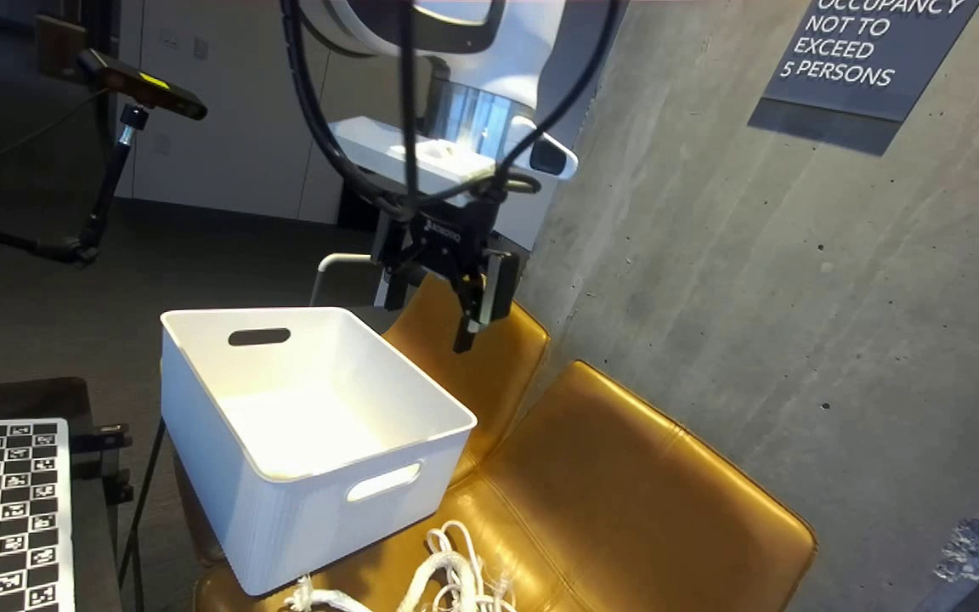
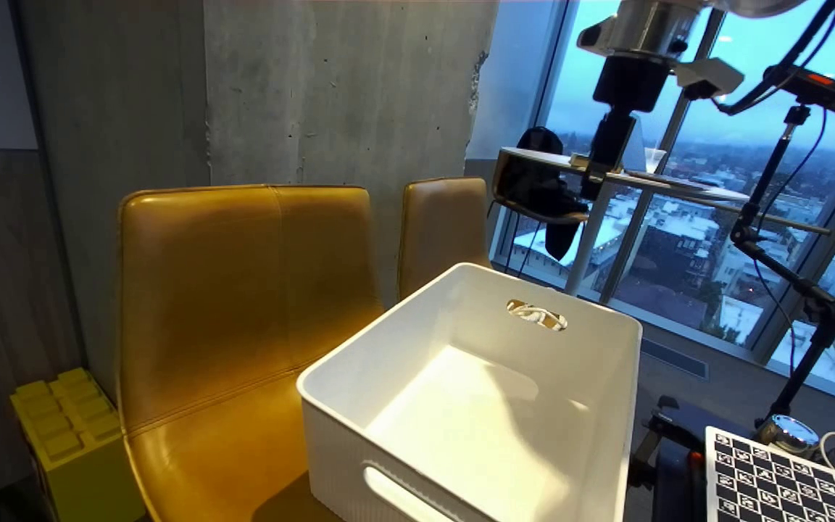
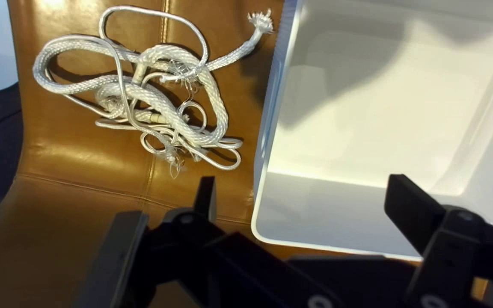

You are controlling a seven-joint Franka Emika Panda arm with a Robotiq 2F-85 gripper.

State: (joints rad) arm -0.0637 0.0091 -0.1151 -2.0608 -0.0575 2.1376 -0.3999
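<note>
Over here the black two-fingered hand hangs wide and empty near the white rectangular plastic bin. Just beside that, a tangled white braided rope lies on the tan leather-look chair — a finger passing low might snag the rope's loose loops or knock the bin.

A concrete wall with an occupancy sign rises behind two caramel leather-look chairs, tall windows overlook city rooftops, and the dark floor, dimly seen, may be carpeted.
</note>
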